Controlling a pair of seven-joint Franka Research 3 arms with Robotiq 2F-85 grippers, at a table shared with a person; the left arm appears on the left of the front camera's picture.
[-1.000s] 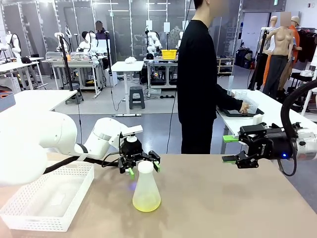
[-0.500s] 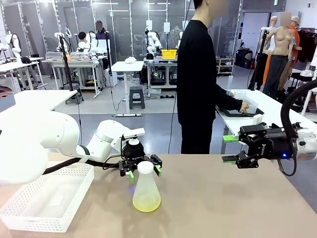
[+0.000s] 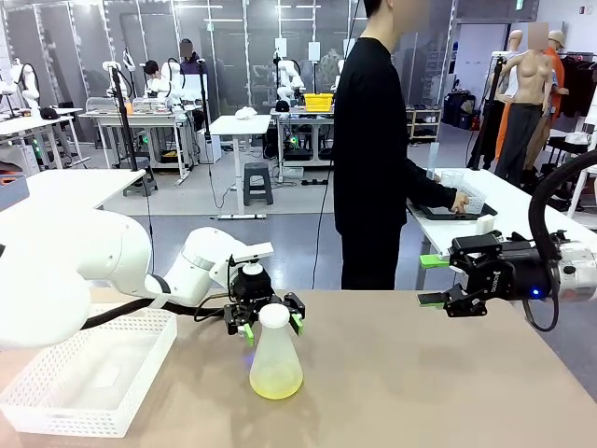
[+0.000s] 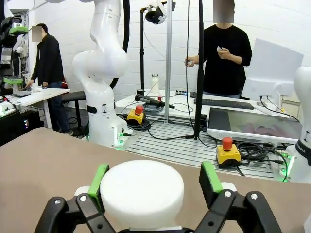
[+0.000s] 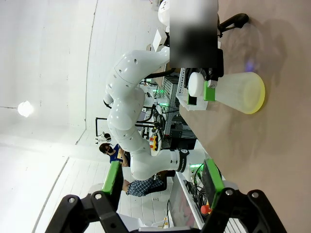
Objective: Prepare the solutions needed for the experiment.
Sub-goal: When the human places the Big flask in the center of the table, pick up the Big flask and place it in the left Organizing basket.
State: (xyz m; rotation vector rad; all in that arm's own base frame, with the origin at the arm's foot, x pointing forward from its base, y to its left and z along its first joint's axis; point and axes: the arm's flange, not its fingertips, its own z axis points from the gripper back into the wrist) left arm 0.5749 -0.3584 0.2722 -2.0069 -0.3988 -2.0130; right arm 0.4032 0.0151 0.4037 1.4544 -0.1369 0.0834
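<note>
Around flask cap (image 4: 142, 194) left jaws, perhaps touching, front: solutions (image 3: 276, 384) pooled

Lime-yellow solutions (image 3: 275, 384), frosted white flask (image 3: 275, 350), white mesh basket (image 3: 56, 401), tan table (image 3: 429, 373)

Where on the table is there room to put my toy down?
The biggest bare patch is the brown table between the flask and the right gripper, which hangs open in the air. The near edge in front of the flask is bare too. It is crowded on the left: the white basket sits there, and the left gripper straddles the flask's top.
</note>
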